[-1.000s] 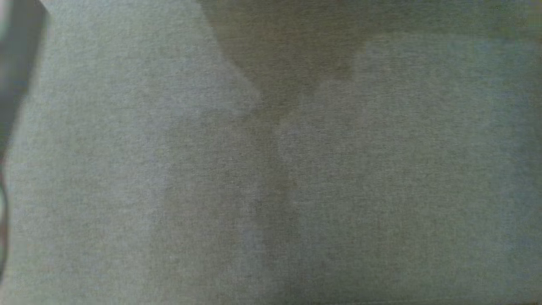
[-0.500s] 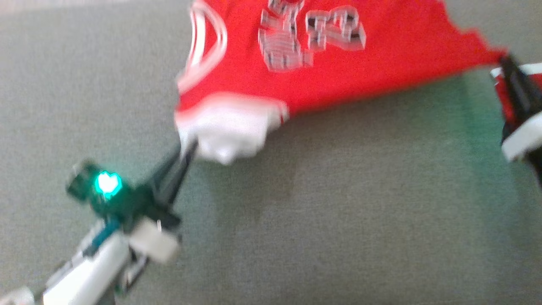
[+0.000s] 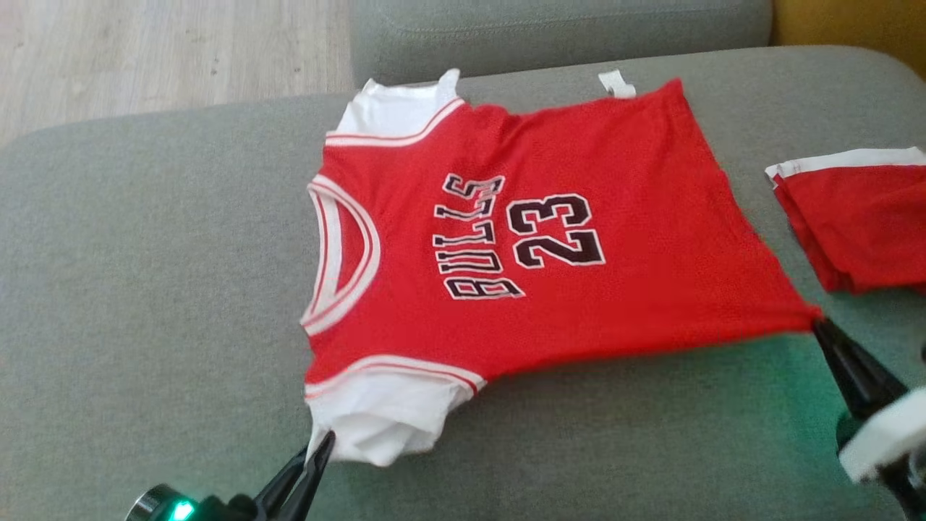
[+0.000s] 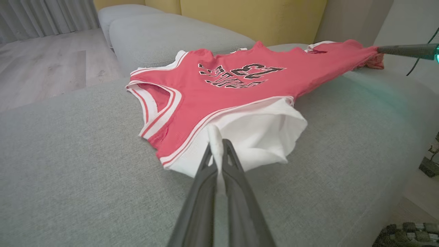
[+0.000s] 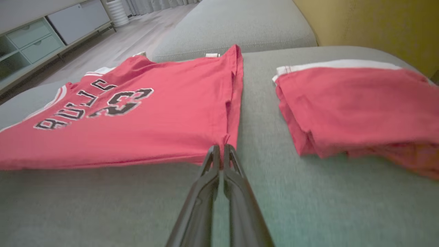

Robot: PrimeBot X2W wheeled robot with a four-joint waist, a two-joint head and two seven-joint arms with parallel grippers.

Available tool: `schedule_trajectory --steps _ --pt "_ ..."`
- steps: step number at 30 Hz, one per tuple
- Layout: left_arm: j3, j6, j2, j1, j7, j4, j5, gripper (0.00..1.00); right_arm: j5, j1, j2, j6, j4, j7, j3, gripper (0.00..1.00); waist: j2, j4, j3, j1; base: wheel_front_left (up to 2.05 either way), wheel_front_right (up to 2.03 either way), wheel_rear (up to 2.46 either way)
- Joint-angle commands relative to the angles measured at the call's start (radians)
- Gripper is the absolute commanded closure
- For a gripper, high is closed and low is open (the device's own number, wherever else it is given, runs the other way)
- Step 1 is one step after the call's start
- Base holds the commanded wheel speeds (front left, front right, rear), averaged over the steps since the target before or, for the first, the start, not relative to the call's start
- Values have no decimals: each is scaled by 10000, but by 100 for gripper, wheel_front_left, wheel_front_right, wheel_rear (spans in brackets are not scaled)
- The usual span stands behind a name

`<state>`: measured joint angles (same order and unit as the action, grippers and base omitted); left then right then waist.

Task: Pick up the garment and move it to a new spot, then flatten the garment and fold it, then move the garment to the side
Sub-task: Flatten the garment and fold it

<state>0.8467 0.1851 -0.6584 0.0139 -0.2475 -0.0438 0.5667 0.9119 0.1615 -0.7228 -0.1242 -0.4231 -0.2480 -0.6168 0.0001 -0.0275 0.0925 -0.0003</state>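
Note:
The garment (image 3: 535,246) is a red basketball jersey with white sleeves and "BULLS 23" on it, spread face up on a grey sofa cushion (image 3: 145,253). My left gripper (image 3: 322,443) is shut on the near white sleeve (image 4: 260,137), pinching its edge (image 4: 213,137). My right gripper (image 3: 819,324) is shut on the near hem corner of the garment (image 5: 224,139), which is stretched taut between the two grippers. The far sleeve (image 3: 394,108) lies flat near the cushion's back edge.
A folded red and white garment (image 3: 854,217) lies on the cushion to the right, close to my right gripper (image 5: 343,103). A second grey cushion (image 3: 550,32) sits behind. Wooden floor (image 3: 166,51) shows at the far left, a yellow backrest (image 4: 253,20) beyond.
The head camera has swung from bare cushion fabric onto the garment. Over the last half second the jersey has gone from bunched and blurred to spread flat, both grippers still holding it.

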Motion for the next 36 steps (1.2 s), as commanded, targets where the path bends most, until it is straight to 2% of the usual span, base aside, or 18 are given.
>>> schedule_trajectory --steps 1,8,13,16,17,24,32,33,34,36 --pt "-373 72 -461 275 -4 -375 44 100 -83 -202 -437 -65 303 -137 244 100 -1 5 -43 3 0 0 0" --pt "-671 72 -653 1040 181 -761 -127 100 -330 -831 -149 -65 989 41 1265 100 -1 27 111 3 0 0 0" --pt "-784 -89 -350 2486 518 -348 -579 100 -543 -141 233 -65 1011 458 1857 100 -1 67 630 3 0 0 0" --pt "-824 -356 -77 3588 598 182 -892 100 -622 421 388 -65 923 740 2120 100 -1 123 1090 3 0 0 0" --pt "-824 -356 -77 3588 598 182 -892 100 -622 421 388 -65 923 740 2120 100 -1 123 1090 3 0 0 0" --pt "-676 -1106 585 6104 693 1898 -1695 100 -952 1947 715 -65 529 1161 2069 100 -1 121 2036 3 0 0 0" --pt "-395 -1362 1088 7833 580 3676 -2547 100 -1100 3353 997 -65 -436 1022 1330 100 -1 104 2569 3 0 0 0" --pt "-398 -1283 1170 7936 525 3864 -2612 100 -1089 3463 1029 -65 -596 963 1247 76 -1 106 2587 3 0 0 0" --pt "-399 -1199 1248 8001 482 4042 -2662 99 -1068 3556 1070 -65 -770 882 1201 3 -1 107 2591 3 0 0 0" --pt "-497 -1006 1472 7933 400 4338 -2522 29 -1006 3681 1196 -65 -1097 646 1177 0 -1 109 2544 3 0 0 0"
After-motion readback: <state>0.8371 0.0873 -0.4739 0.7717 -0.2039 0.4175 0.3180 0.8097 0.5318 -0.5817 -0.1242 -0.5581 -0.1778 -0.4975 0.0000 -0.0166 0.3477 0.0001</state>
